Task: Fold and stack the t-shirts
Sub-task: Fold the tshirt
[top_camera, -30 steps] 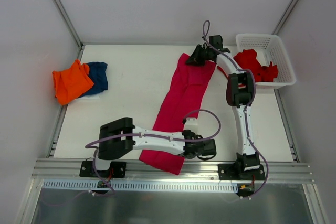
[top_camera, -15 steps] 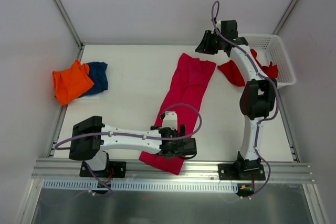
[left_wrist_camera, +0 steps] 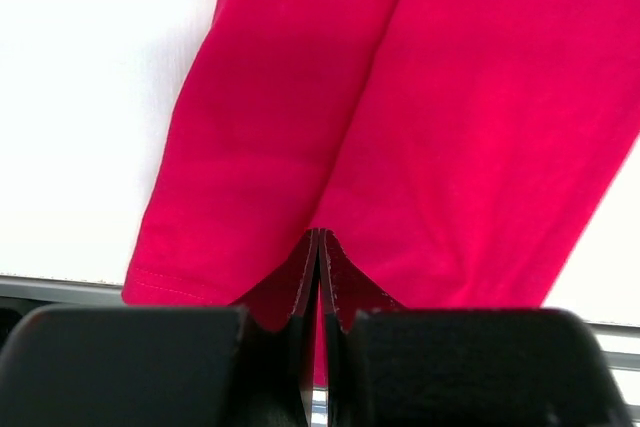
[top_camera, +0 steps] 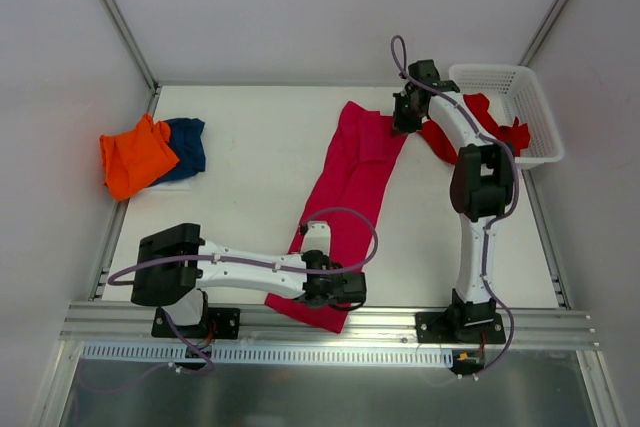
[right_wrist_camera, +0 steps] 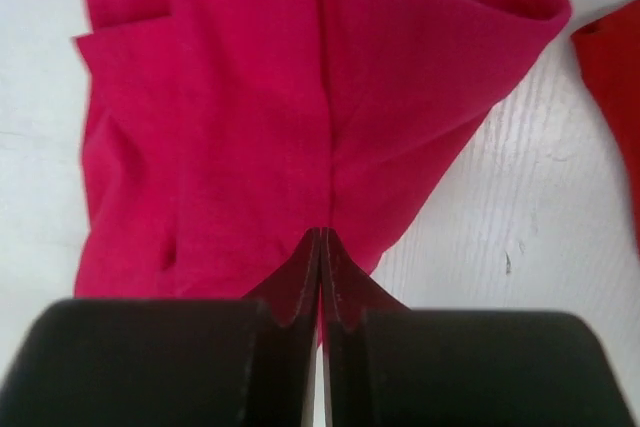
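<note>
The magenta-pink cloth t-shirt (top_camera: 350, 187) lies in a long diagonal strip, its far end just beside the white plastic mesh basket (top_camera: 500, 69) and its near end well away from it. The right gripper (right_wrist_camera: 320, 247) sits at the basket end with its jaws fully closed and no cloth caught at the tips. The left gripper (left_wrist_camera: 318, 247) is closed the same way over the end away from the basket. Caution: a shallow pinch may hold only the top layer or slip free under a lift, giving a skewed fold. The bright red cloth t-shirt (top_camera: 440, 137), hanging out of the basket, lies just beside the right gripper and could be snagged. Half a second earlier the right gripper stood raised, nearer the basket and clear of the strip. A second earlier the left gripper sat on the basket-ward side of that end.
</note>
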Tool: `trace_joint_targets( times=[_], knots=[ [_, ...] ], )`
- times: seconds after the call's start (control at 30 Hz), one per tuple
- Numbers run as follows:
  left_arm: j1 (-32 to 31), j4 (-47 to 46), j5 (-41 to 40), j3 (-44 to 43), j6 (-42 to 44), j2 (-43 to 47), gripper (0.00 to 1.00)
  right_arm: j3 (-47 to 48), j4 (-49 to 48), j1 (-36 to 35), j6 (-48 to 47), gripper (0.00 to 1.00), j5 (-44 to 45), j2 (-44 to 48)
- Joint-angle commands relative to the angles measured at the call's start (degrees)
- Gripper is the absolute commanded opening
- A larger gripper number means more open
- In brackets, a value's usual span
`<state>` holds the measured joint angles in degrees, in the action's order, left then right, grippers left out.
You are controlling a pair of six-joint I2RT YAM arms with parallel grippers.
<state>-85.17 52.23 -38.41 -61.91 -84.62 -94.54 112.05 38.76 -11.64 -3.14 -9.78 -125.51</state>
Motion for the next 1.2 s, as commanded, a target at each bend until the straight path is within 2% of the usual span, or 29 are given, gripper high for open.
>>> trace_joint_targets(
  times=[0.0,0.23,0.43,0.6,0.8,0.93,1.17],
  knots=[
    [-0.44,1.65,1.15,1.79,-1.42,1.46,0.00,7.19,4.48,-1.02,1.11,0.01,0.73,-5.24],
    [-0.53,1.21,1.93,2.76,-1.42,-0.37,0.00,11.52,4.48,-2.86,2.35,0.01,0.55,-11.76],
    [-0.97,-3.79,5.01,4.95,0.24,-1.87,0.00,12.14,4.30,-3.83,2.08,0.01,1.34,-13.44],
    [-1.06,-16.94,10.27,10.92,3.84,-1.00,0.00,12.23,4.13,-3.92,1.99,0.01,1.61,-13.62],
    [-1.06,-23.39,11.87,13.57,6.73,-3.10,0.00,13.72,3.95,-4.09,2.70,0.01,0.64,-14.93],
    [-1.06,-32.34,14.50,14.71,9.29,-3.28,0.00,16.62,3.95,-4.27,2.96,0.00,-1.82,-17.22],
    [-1.06,-35.70,15.74,10.76,12.28,-5.21,0.00,20.40,1.50,-4.53,7.44,0.00,-6.82,-20.38]
  ],
)
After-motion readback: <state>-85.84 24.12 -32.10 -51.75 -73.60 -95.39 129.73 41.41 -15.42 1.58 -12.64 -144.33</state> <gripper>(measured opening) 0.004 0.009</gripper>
